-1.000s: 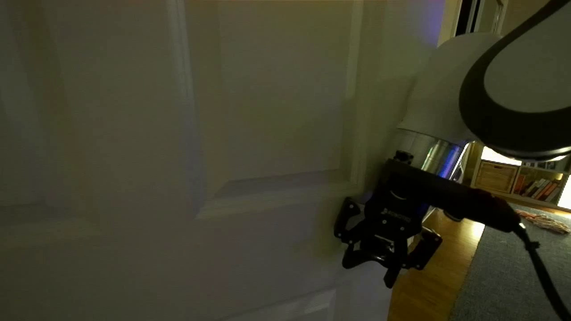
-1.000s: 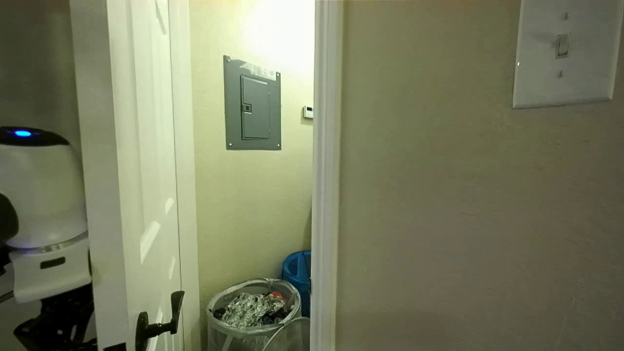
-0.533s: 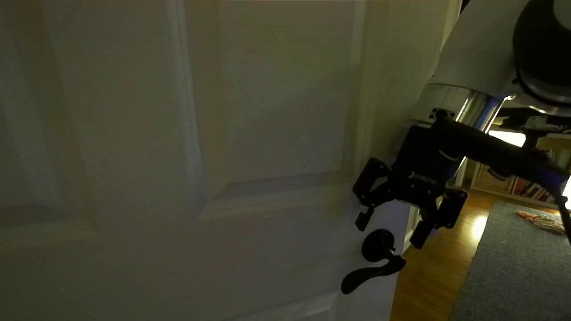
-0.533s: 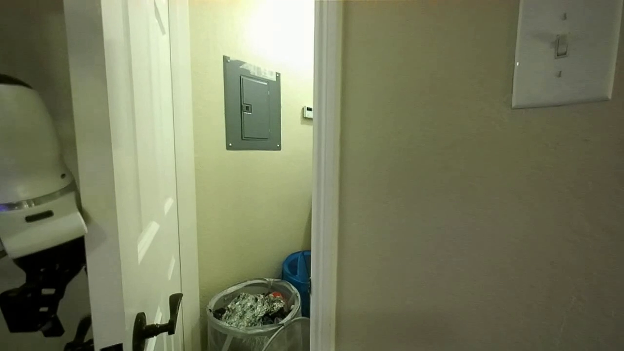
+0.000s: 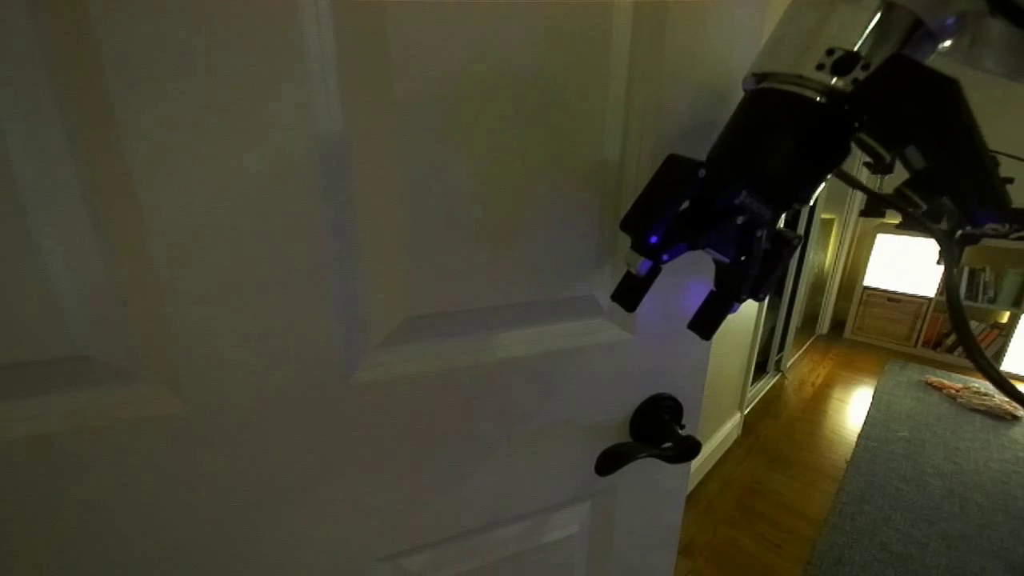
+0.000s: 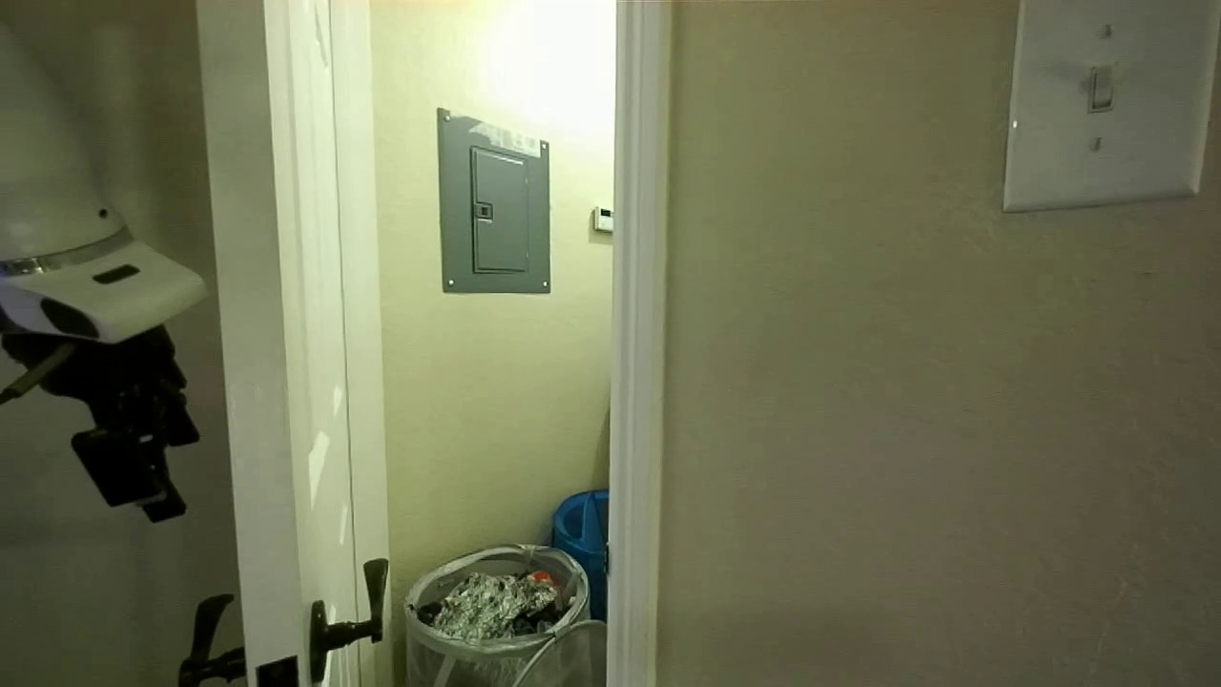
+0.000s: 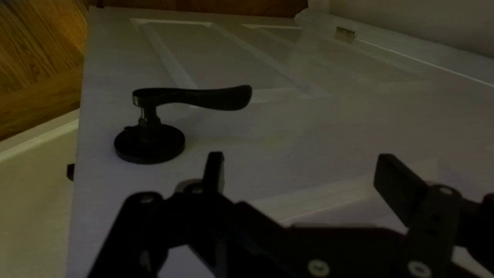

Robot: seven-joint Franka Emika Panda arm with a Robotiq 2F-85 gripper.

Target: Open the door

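The white panelled door (image 5: 496, 440) stands open. In an exterior view its edge (image 6: 253, 382) shows, with a gap between it and the door frame. Its dark lever handle (image 5: 652, 448) points up in that view and also shows in the wrist view (image 7: 197, 98). The levers show on both faces of the door in an exterior view, the near-arm lever (image 6: 205, 639) and the far-face lever (image 6: 353, 625). My gripper (image 5: 673, 312) is open and empty, above the handle and apart from it, in front of the door face. In the wrist view the gripper's fingertips (image 7: 214, 166) stand wide apart.
A mesh hamper (image 6: 496, 611) and a blue bin (image 6: 582, 544) stand inside the small room past the door. The door frame (image 6: 639, 334) and wall with a light switch (image 6: 1102, 91) are at right. A grey rug (image 5: 896, 472) and bookshelf (image 5: 944, 312) lie beyond the door.
My gripper has risen from in front of the handle and now stands clear above it, still open. The door has swung slightly; its edge shifts right in the view with the light switch.
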